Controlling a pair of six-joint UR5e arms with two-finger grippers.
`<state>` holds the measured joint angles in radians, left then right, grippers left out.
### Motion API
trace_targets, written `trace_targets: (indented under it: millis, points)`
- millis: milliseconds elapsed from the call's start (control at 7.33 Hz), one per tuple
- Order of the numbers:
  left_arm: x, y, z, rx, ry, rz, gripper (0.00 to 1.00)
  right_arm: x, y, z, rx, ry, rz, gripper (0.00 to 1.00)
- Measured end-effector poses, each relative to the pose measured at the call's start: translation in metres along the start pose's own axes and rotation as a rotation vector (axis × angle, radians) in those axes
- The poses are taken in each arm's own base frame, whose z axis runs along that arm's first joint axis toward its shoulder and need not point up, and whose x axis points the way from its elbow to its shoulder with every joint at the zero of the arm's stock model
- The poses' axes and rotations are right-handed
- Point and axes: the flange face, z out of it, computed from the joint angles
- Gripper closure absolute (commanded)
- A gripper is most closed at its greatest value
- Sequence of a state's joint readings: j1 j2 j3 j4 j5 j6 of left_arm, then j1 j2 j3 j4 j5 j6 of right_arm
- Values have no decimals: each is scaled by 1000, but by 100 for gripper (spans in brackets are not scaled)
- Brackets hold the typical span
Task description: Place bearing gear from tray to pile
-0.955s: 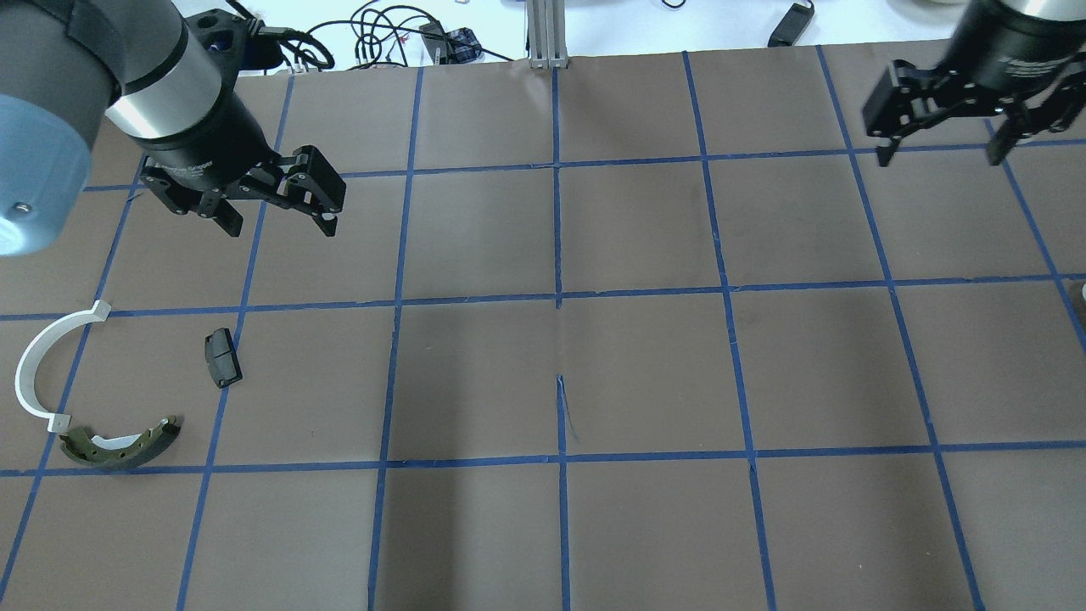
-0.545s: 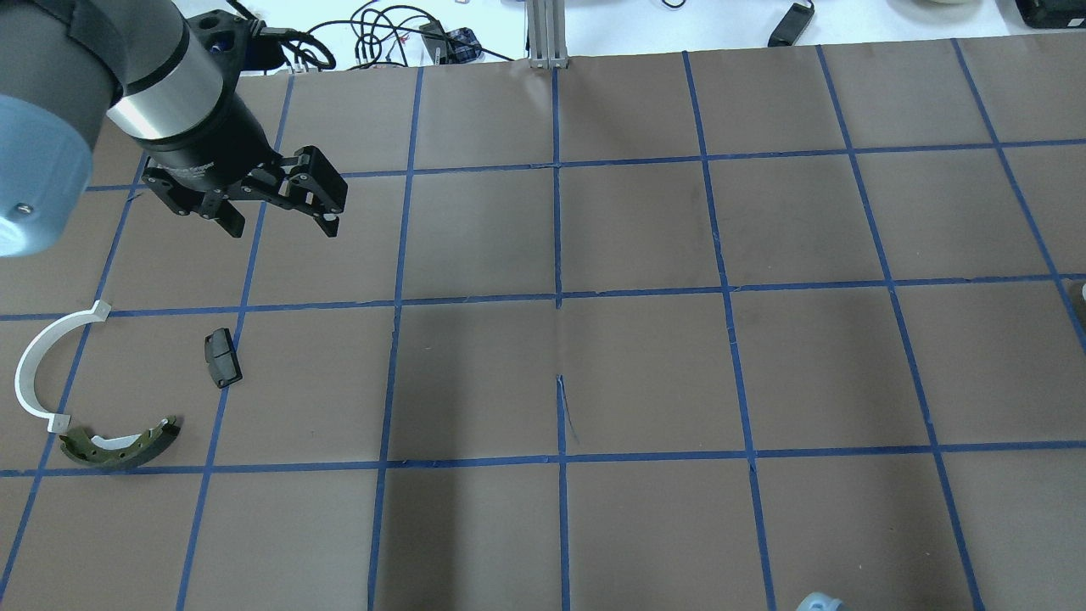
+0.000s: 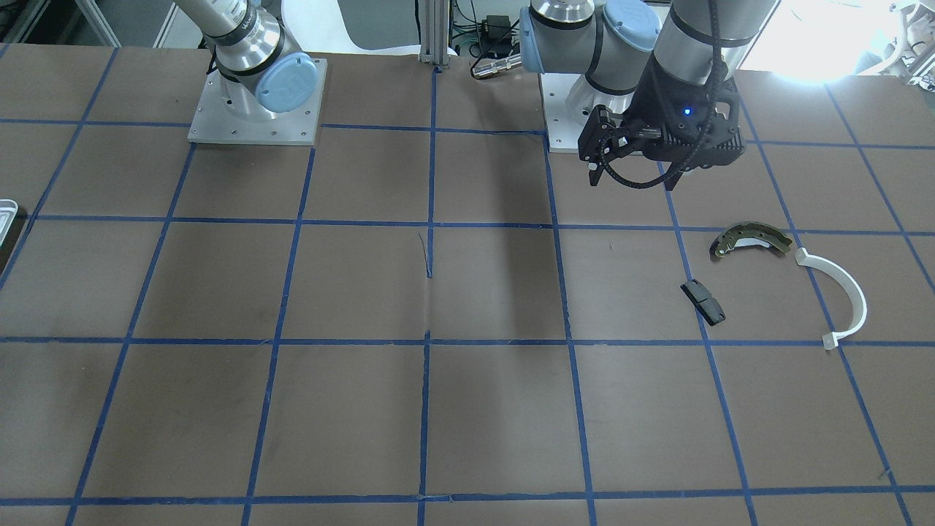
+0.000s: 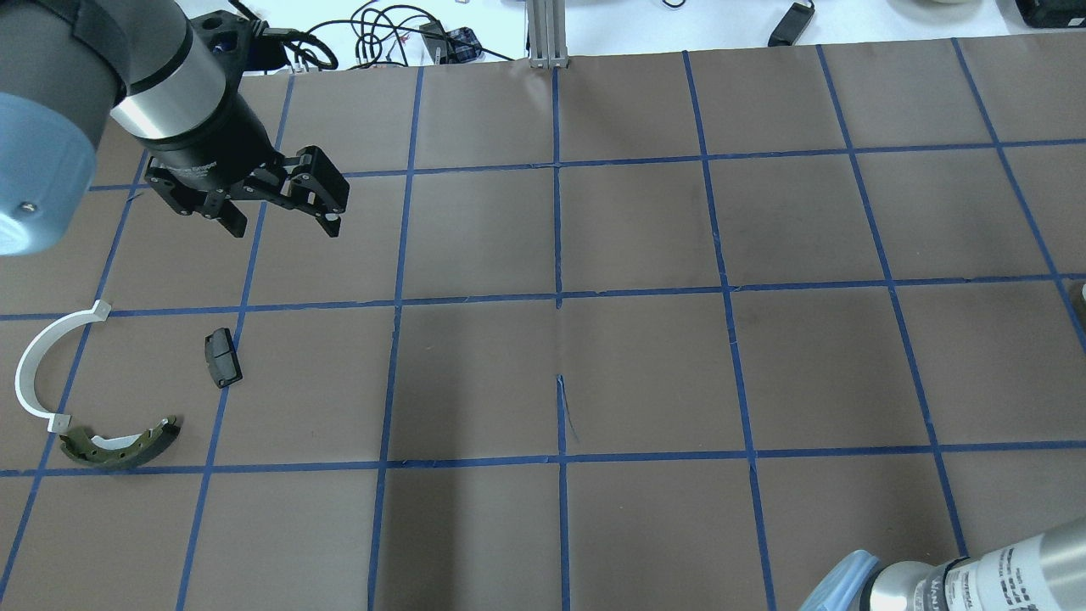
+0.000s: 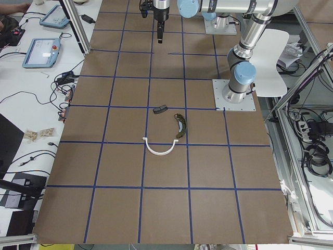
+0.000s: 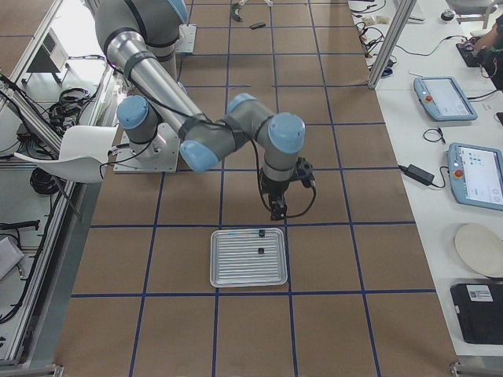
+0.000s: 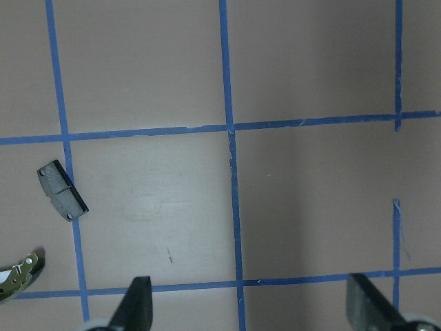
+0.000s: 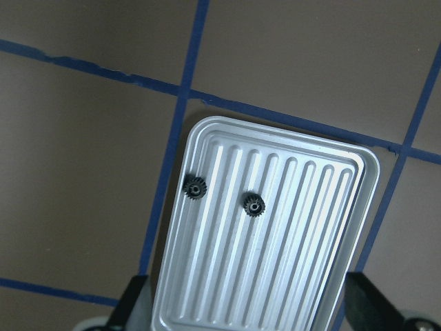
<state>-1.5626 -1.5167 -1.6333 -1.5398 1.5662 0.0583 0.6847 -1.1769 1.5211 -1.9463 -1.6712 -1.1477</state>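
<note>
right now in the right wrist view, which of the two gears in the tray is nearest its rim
The leftmost gear, lying by the tray's long side wall; the other gear sits further out on the ribbed floor.

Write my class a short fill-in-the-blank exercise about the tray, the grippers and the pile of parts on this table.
The tray holds ___ small black gears.
The right gripper hangs above the tray, jaws ___.
The half-ring beside the brake shoe is ___ in colour.
The left gripper holds ___.
Missing words: two; open; white; nothing.
</note>
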Motion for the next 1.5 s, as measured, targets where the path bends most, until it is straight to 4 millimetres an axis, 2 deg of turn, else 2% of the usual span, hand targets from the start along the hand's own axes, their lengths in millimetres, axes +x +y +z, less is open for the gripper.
trace_targets:
  millis: [136, 409, 955, 1227, 1364, 1500]
  points:
    - [0, 0, 0, -1, 0, 0, 0, 17, -2, 38, 0, -5, -2, 8]
    - [0, 1, 0, -1, 1, 0, 0, 27, -6, 85, -11, -34, -2, 13]
    - [1, 1, 0, 0, 1, 1, 0, 18, 3, 134, -29, -66, -6, 22]
    - [1, 1, 0, 0, -4, 1, 0, 21, 16, 144, -32, -64, -3, 43]
    - [1, 1, 0, 1, -5, 1, 0, 22, 19, 146, -33, -66, -4, 61]
    - [0, 1, 0, 1, -6, 1, 0, 22, 21, 149, -34, -70, -4, 73]
